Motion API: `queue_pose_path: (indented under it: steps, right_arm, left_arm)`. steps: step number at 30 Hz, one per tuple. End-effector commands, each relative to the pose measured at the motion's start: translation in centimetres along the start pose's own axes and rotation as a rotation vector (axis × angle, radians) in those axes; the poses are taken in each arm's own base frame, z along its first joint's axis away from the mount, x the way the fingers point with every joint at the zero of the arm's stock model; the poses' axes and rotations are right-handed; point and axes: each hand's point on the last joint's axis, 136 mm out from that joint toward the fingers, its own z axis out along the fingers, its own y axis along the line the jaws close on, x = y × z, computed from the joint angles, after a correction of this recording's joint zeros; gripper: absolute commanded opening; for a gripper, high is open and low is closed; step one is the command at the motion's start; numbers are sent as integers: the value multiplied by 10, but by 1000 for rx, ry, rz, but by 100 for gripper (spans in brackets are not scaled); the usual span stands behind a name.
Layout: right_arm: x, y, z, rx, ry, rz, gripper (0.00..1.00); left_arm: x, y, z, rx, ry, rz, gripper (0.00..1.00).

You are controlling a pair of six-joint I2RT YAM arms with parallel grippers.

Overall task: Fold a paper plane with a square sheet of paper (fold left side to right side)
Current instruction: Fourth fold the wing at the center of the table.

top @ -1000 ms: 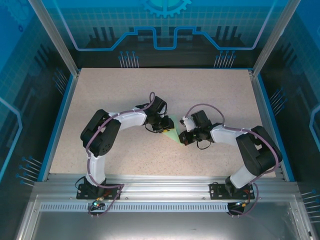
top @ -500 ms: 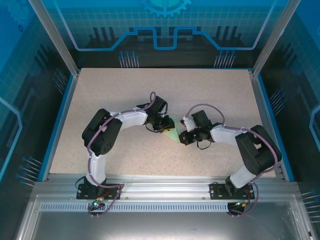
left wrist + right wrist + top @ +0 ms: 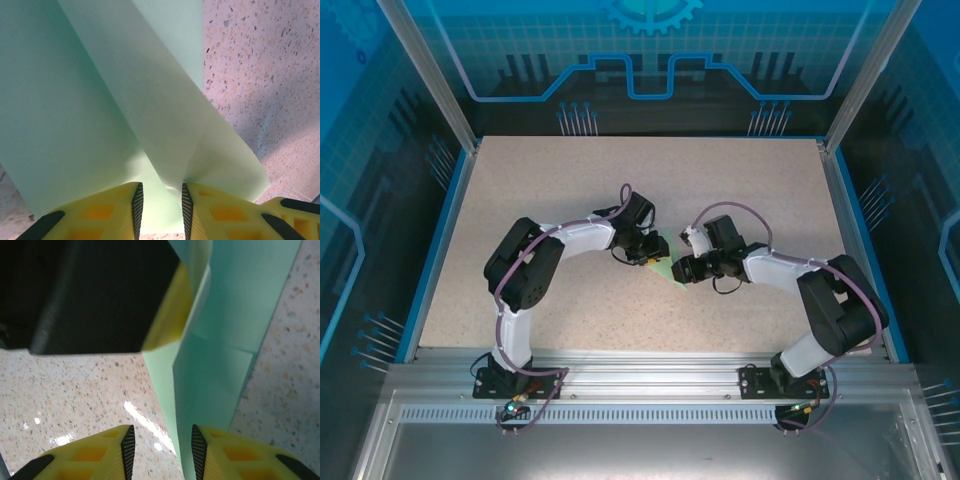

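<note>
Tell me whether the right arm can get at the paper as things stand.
Probably yes. The right tool sits right at the paper, jaws apart with a paper edge between them. The left tool is at the opposite side and seems to leave this edge free.

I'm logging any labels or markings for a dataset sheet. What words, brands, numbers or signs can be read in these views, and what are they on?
No readable text anywhere.
square sheet of paper: plain mint green, unmarked.
table: speckled surface, no writing.
back panel: a gear symbol and circuit-like lines, a graphic with no letters or numbers.
arm bases: any marks are too small to read.
</note>
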Motion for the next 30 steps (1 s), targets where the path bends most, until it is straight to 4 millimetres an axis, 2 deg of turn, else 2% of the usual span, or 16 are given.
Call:
queue_pose_path:
  steps: [1, 6, 12, 14, 30]
  right_arm:
    - [-12, 0, 3, -28, -13, 5, 38]
    - [-10, -3, 10, -33, 7, 14, 33]
    - [-11, -7, 11, -38, 9, 29, 7]
    - [-11, -7, 11, -52, 10, 40, 1]
    - [-4, -20, 15, -136, 43, 172, 0]
  left_arm:
    - [-1, -8, 1, 12, 6, 9, 31]
    - [0, -7, 1, 9, 5, 9, 31]
    - [0, -8, 0, 9, 3, 13, 31]
    - [0, -8, -2, 10, 1, 14, 31]
    - [4, -1, -2, -8, 1, 12, 30]
